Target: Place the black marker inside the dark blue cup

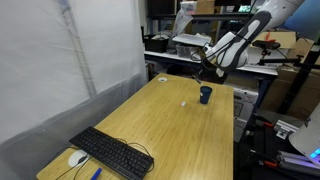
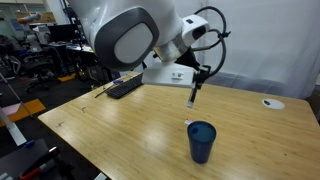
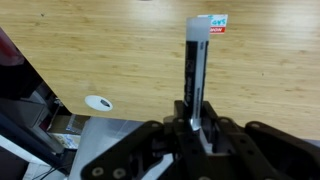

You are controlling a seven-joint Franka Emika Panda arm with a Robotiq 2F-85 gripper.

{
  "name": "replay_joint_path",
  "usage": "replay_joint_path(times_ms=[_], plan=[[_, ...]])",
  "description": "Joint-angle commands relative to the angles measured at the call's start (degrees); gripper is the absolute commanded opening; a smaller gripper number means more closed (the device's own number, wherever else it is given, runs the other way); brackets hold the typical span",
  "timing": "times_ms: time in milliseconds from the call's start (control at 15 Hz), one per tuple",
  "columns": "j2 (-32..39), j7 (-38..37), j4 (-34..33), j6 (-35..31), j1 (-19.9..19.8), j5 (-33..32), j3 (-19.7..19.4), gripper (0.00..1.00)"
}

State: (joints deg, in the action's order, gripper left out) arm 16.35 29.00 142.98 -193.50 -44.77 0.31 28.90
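Note:
My gripper [image 3: 196, 118] is shut on the black marker [image 3: 197, 70], which sticks out from the jaws with its lighter labelled end away from me. In an exterior view the marker [image 2: 194, 91] hangs from the gripper [image 2: 199, 76] above the wooden table, up and a little behind the dark blue cup [image 2: 202, 141]. In the exterior view from the keyboard end, the gripper [image 1: 203, 68] hovers above the dark blue cup [image 1: 205, 94] at the table's far end. The cup stands upright and is not in the wrist view.
A black keyboard [image 1: 112, 152] and a white cable-hole cover lie at one end of the wooden table [image 1: 170, 130]. A small white object [image 1: 185, 102] lies near the cup. A white round object [image 3: 98, 102] sits by the table edge, also seen in an exterior view [image 2: 270, 102]. Desks and equipment surround the table.

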Motion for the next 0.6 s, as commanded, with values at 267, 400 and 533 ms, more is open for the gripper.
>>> replay_joint_path(times_ms=[267,400,533], plan=[[9.5,-0.4,-1.9,-1.8,-22.2,-12.6,10.1,0.05],[10.6,-0.3,-1.8,-1.8,-23.9,-14.0,11.2,0.05],[11.7,-0.3,-1.9,-1.5,-25.7,-15.2,13.1,0.05]])
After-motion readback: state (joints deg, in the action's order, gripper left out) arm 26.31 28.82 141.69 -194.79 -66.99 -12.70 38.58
